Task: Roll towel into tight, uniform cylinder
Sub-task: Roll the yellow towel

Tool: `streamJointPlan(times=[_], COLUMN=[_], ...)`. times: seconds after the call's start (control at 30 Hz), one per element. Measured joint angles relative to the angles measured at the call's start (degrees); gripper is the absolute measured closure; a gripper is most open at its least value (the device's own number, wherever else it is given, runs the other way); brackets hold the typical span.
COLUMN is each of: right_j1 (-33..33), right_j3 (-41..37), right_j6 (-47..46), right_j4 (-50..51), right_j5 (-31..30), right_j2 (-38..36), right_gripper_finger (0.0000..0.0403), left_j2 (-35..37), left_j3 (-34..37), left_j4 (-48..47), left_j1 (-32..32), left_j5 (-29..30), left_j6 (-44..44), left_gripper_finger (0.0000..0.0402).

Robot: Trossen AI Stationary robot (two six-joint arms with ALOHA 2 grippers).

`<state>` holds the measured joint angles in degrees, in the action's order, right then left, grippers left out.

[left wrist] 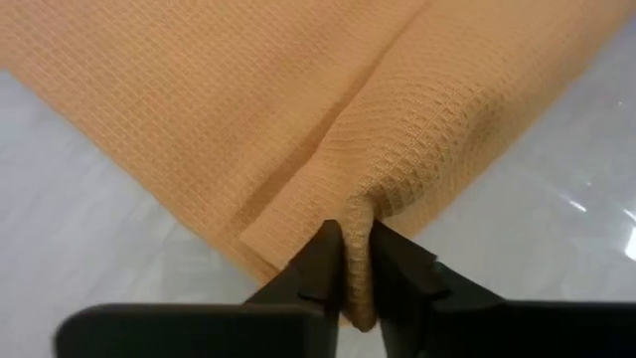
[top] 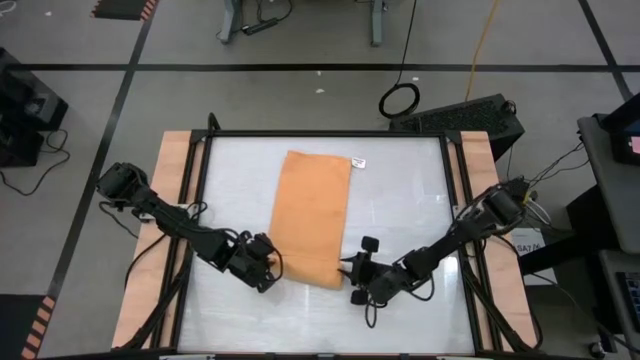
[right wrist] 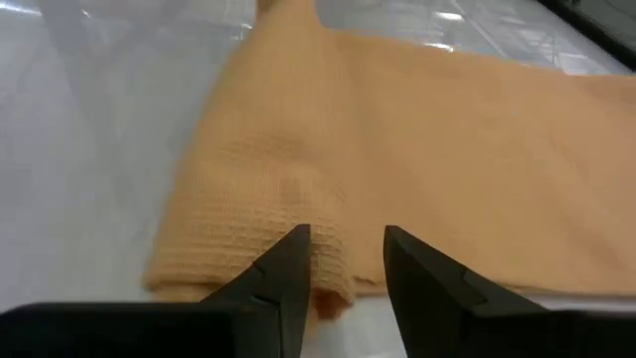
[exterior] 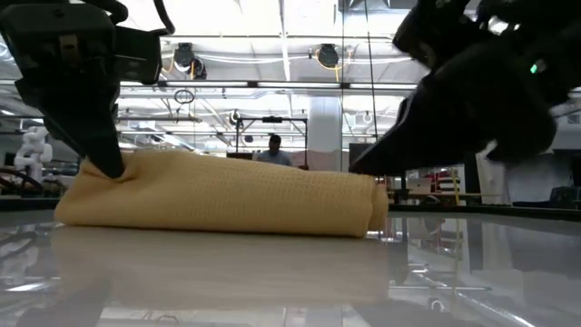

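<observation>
Orange-tan and waffle-woven, the towel (top: 311, 218) is lying folded into a long strip on the glossy white table (top: 400, 200). Its long axis is running from the far edge toward the near edge where both arms are working, and a small white tag (top: 358, 162) is poking out at the far right corner. At the near end the cloth is already bunching up into a low hump.

The left gripper (left wrist: 356, 261) is pinching the near left corner, its fingers almost closed with a ridge of fabric squeezed between them. The right gripper (right wrist: 345, 249) is sitting at the near right corner with its fingers parted over the hem, straddling the edge but not yet clamping it, as far as I am seeing.

This cloth is looking soft, light and floppy, so it will likely be sagging wherever it is not supported, and sliding easily on that slick surface. I am guessing the best hold is at the two near corners together, keeping the short edge straight so the roll is staying even across its width.
</observation>
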<state>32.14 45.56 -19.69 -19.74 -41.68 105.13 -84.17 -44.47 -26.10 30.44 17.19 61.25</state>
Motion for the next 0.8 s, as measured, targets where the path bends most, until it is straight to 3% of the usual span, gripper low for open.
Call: streamJointPlan(times=[0.33, 0.7, 0.8], right_j1=[-0.7, -4.1, -4.1], right_j3=[0.1, 0.1, 0.1], right_j6=[1.7, 2.4, 2.4], right_j4=[-5.6, -11.7, -11.6], right_j5=[2.5, 7.6, 7.5], right_j2=[1.6, 7.5, 7.5], right_gripper_finger=[0.0291, 0.0392, 0.0397], left_j2=[1.2, 9.2, 10.8], left_j3=[0.0, -0.1, -0.1], left_j4=[-1.3, -7.5, -10.0], left_j1=[0.0, 0.1, 0.1], left_j5=[0.7, 0.7, 1.8], left_j6=[1.0, -0.5, -1.3], left_gripper_finger=[0.0281, 0.0278, 0.0278])
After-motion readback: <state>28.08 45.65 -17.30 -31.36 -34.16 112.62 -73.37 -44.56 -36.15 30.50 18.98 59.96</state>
